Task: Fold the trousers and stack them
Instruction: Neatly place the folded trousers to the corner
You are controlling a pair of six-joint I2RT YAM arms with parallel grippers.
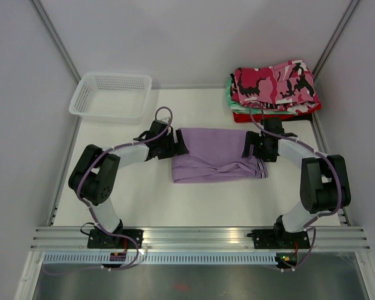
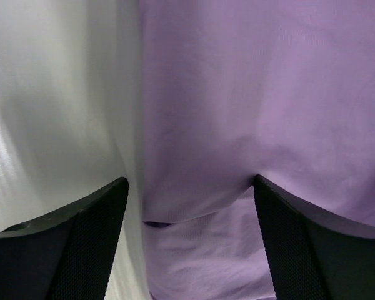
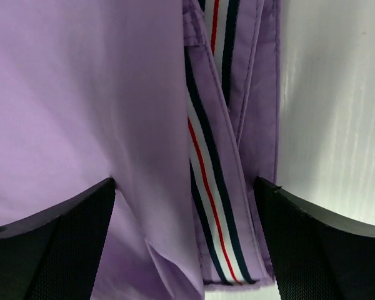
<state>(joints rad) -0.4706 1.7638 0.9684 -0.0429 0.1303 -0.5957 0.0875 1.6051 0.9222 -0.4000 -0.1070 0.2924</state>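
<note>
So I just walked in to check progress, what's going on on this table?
Two robot arms are working on the lilac trousers, folded flat in the middle of the table. The left gripper sits at their left end, the right gripper at their right end, both open and holding nothing. The camouflage trousers lie folded on the far-right pile, atop a green-and-white garment and a red garment.

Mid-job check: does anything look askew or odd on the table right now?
Nothing is spilled or damaged. The lilac trousers are folded unevenly: lower layers fan out along the near edge, toward the right end. The camouflage trousers lie rumpled and crooked atop the far-right stack.
</note>
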